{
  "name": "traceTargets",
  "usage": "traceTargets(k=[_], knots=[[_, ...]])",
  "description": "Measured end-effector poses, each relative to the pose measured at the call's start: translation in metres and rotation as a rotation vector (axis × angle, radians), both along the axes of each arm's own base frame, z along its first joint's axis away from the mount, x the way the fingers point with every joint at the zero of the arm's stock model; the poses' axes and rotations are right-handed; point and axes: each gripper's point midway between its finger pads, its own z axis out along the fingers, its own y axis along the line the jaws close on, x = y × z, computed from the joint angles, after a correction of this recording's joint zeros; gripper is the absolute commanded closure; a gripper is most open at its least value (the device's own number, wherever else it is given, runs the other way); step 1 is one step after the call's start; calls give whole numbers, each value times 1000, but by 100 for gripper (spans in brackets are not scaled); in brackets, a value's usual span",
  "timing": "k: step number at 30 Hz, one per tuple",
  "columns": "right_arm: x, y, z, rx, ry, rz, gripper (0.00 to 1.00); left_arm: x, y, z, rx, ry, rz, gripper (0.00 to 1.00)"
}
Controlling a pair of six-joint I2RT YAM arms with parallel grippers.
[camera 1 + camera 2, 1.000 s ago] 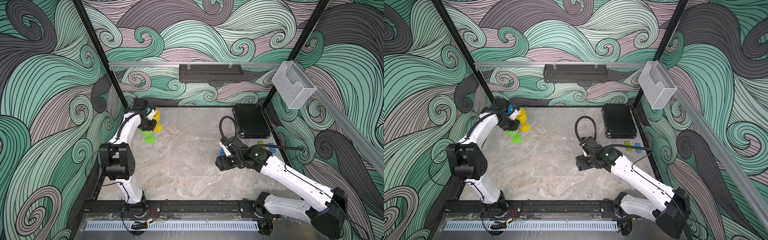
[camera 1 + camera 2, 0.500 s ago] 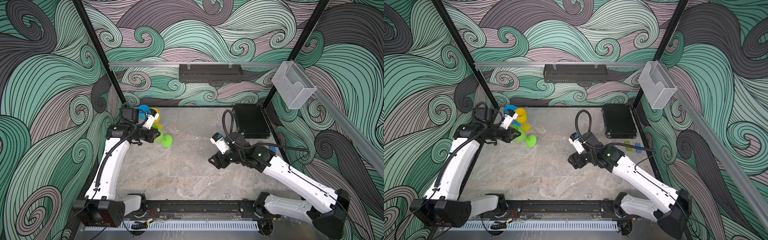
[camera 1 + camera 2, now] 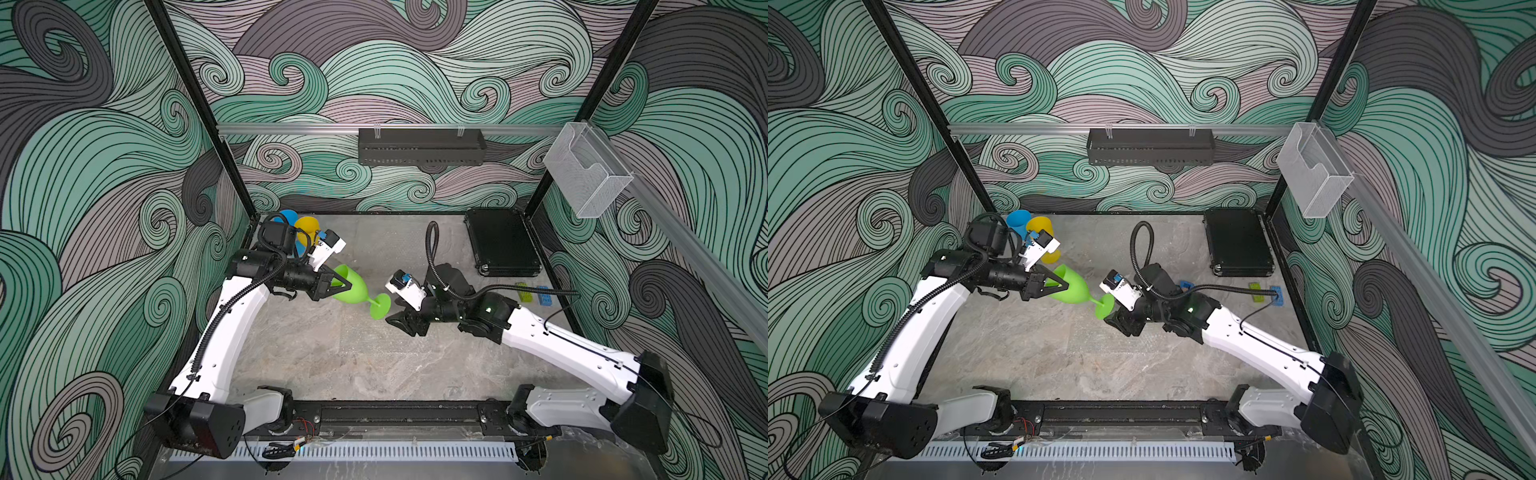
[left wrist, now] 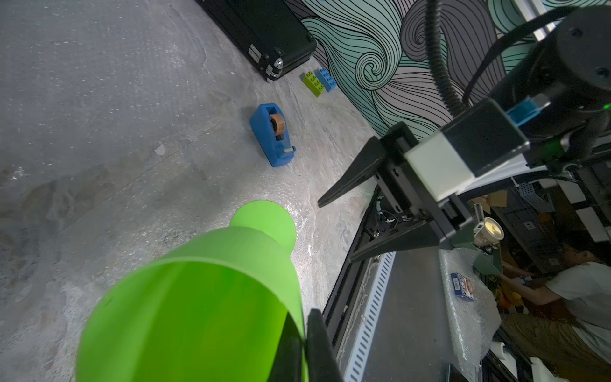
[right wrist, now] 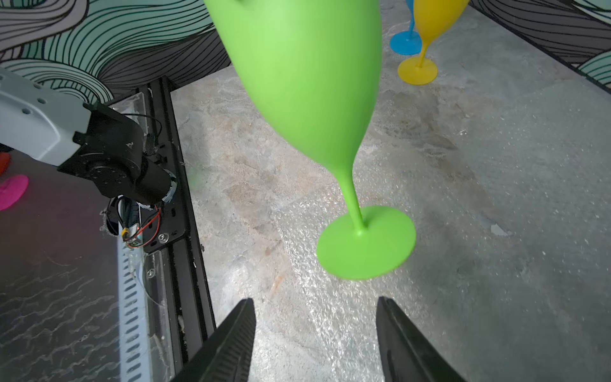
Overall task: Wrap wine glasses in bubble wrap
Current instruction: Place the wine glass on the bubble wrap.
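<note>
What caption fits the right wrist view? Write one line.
Tilted green goblet over bubble wrap, its foot before the open right gripper; yellow goblet and blue goblet behind.

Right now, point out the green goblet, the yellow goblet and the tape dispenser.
green goblet [image 3: 357, 291]: in a top view, bowl
yellow goblet [image 5: 417, 71]: right wrist view, foot
tape dispenser [image 4: 272, 150]: left wrist view, body

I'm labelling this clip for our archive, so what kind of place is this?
Probably a robot lab's test cell: wave-print walls box in a stone-look tabletop, and the left arm and right arm are mounted on its front rail.
</note>
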Motion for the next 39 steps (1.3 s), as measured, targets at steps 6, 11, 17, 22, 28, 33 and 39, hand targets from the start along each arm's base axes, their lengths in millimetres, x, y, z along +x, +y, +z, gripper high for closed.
traceTargets(k=[6,11,17,22,28,33,39], knots=[[13,26,-10,-22,-13,55,50,-12,-8,-3,-13,9,-62,100],[19,42,-18,-32,-8,94,64,-14,-9,-6,-12,16,-68,100],[17,47,-29,-43,11,120,71,-15,-11,-6,-14,15,-75,100],[17,48,-31,-36,7,128,77,-18,-11,-3,-26,8,-81,100],[16,49,-34,-23,2,135,73,-20,-12,-2,-33,2,-94,100],[17,51,-34,-4,-2,130,75,-22,-12,-2,-47,-6,-105,100],[12,51,-42,-7,6,149,100,-22,-10,-3,-43,-13,-98,100]])
